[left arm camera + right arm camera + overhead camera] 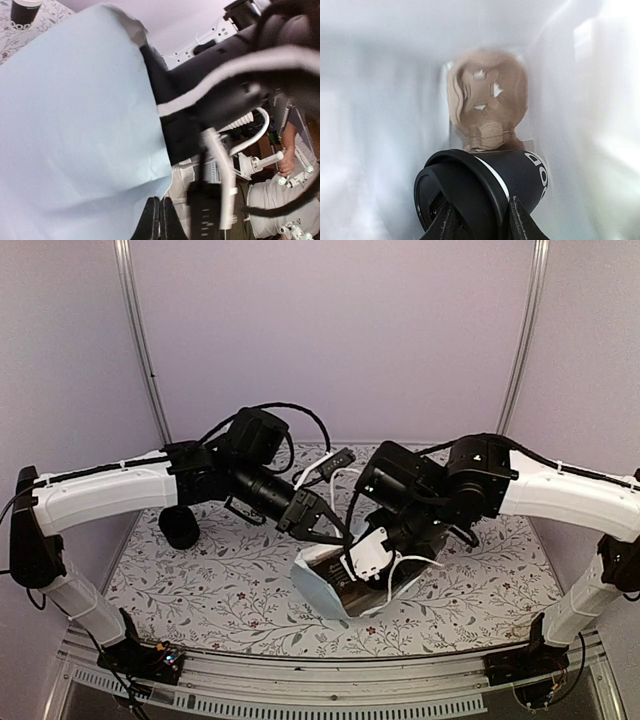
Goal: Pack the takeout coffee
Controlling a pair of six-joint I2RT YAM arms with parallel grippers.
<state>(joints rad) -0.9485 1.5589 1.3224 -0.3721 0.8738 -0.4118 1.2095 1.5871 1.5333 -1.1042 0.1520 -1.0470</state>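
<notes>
Floral-print cloth (200,590) covers the table between pale walls. At its near middle, a black paper cup with a black round lid (490,180) sits tilted deep inside the pale blue paper bag (315,590), lidded end toward the mouth. It lies just near of the brown moulded-pulp cup carrier (487,97), which lies against the bag's far end. The right gripper (482,222) reaches into the bag, its fingers pinching the cup at the lid's rim. The left gripper (159,220) is clamped together on the bag's paper edge, holding the mouth open.

The likeliest trouble is the tilted cup missing a carrier hole and coming to rest on its side, where a loose lid could leak. Should the thin paper slip from the left gripper, the mouth would fold onto the right wrist, and a pull-out could then drag the bag along.

Bag walls press close on both sides of the cup, leaving little room to turn. Outside, bare cloth lies open to the near left, where a second black paper cup (180,526) stands well apart at the far left.
</notes>
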